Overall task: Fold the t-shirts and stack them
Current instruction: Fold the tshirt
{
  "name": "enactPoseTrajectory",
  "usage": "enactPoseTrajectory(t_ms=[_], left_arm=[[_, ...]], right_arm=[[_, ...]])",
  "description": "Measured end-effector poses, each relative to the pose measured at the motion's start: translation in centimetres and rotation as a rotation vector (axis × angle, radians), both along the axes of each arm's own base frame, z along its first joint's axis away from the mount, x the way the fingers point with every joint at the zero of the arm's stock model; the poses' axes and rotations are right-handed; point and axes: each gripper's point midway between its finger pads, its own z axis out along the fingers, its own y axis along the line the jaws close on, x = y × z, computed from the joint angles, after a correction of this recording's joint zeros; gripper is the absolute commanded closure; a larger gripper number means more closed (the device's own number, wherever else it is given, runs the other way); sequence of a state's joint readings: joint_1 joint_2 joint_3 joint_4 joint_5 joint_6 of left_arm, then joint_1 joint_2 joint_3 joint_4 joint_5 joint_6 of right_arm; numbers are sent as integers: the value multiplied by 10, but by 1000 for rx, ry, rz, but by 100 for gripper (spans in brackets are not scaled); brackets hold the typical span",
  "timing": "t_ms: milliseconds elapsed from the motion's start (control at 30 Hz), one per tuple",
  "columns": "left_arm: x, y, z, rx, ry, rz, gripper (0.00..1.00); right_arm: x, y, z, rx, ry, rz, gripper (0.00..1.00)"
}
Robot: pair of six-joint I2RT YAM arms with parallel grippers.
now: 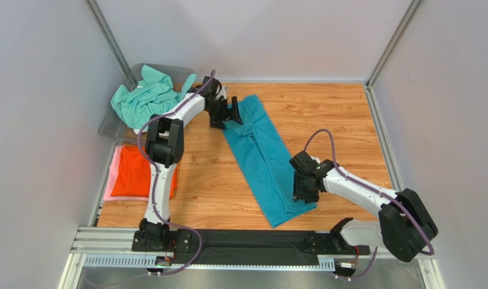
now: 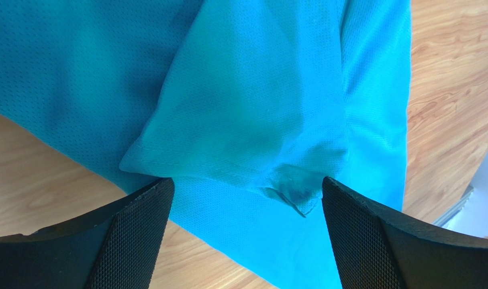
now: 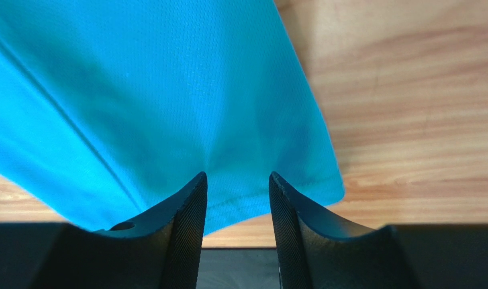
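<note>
The teal-blue t-shirt (image 1: 264, 159) lies on the wooden table as a long, narrow folded strip running from the far middle to the near middle. My left gripper (image 1: 231, 114) is open at its far end. In the left wrist view this gripper (image 2: 246, 201) has its jaws wide apart over a folded-in sleeve (image 2: 252, 114) with a crumpled corner. My right gripper (image 1: 302, 195) is at the strip's near right edge. In the right wrist view it (image 3: 237, 180) is open with a narrower gap, and the shirt's hem (image 3: 270, 192) lies just past the fingertips.
A mint-green shirt (image 1: 143, 96) is heaped in the clear grey bin (image 1: 168, 68) at the far left. An orange shirt (image 1: 134, 171) lies folded on a pale pink one (image 1: 111, 180) at the left edge. Grey walls close in both sides. A black rail (image 1: 252, 244) runs along the near edge.
</note>
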State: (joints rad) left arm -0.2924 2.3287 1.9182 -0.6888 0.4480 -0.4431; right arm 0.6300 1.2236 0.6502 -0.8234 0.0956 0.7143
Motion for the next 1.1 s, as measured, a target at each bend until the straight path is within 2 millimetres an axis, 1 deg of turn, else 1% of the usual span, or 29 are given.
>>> enactPoseTrajectory(t_ms=[133, 200, 267, 300, 367, 467, 533, 567, 633, 667, 700, 733, 767, 800, 867, 933, 1000, 1067, 1100], left_arm=[[12, -6, 1, -20, -1, -7, 0], [16, -8, 1, -26, -3, -10, 0], [19, -10, 2, -34, -1, -11, 0], [20, -10, 2, -38, -1, -13, 0], [20, -11, 2, -44, 3, -14, 0], [20, -12, 3, -49, 6, -16, 0], [20, -12, 3, -51, 8, -18, 0], [19, -12, 4, -50, 9, -18, 0], [19, -11, 6, -45, 12, -19, 0], [19, -11, 7, -40, 14, -19, 0], [19, -11, 8, -38, 13, -20, 0], [19, -10, 10, -35, 12, -20, 0], [20, -10, 13, -35, 6, -21, 0], [20, -9, 16, -33, 2, -21, 0], [17, -8, 28, -33, -8, -26, 0], [13, -6, 50, -38, -39, -31, 0], [3, -3, 81, -47, -80, -35, 0], [-14, 3, 119, -59, -135, -36, 0], [-25, 7, 141, -68, -183, -35, 0]], right_arm=[[-1, 3, -16, -13, 46, 31, 59], [0, 9, -16, 11, 49, 42, 60], [-3, 15, -15, 30, 54, 61, 60], [-7, 21, -15, 45, 55, 86, 60], [-18, 37, -14, 79, 62, 151, 60], [-47, 69, -13, 148, 91, 290, 59], [-65, 85, -12, 174, 120, 367, 59], [-73, 91, -11, 178, 129, 402, 58], [-84, 103, -6, 198, 140, 459, 53], [-86, 107, -2, 208, 138, 475, 43], [-85, 109, 2, 209, 129, 481, 38], [-81, 111, 8, 211, 107, 488, 33], [-74, 114, 16, 217, 79, 485, 0], [-66, 116, 26, 222, 45, 474, 0], [-41, 119, 49, 242, -51, 451, 0], [-17, 119, 72, 261, -141, 411, 0], [8, 115, 92, 263, -222, 374, 0], [30, 112, 107, 248, -290, 347, 0], [41, 109, 112, 233, -316, 336, 0]])
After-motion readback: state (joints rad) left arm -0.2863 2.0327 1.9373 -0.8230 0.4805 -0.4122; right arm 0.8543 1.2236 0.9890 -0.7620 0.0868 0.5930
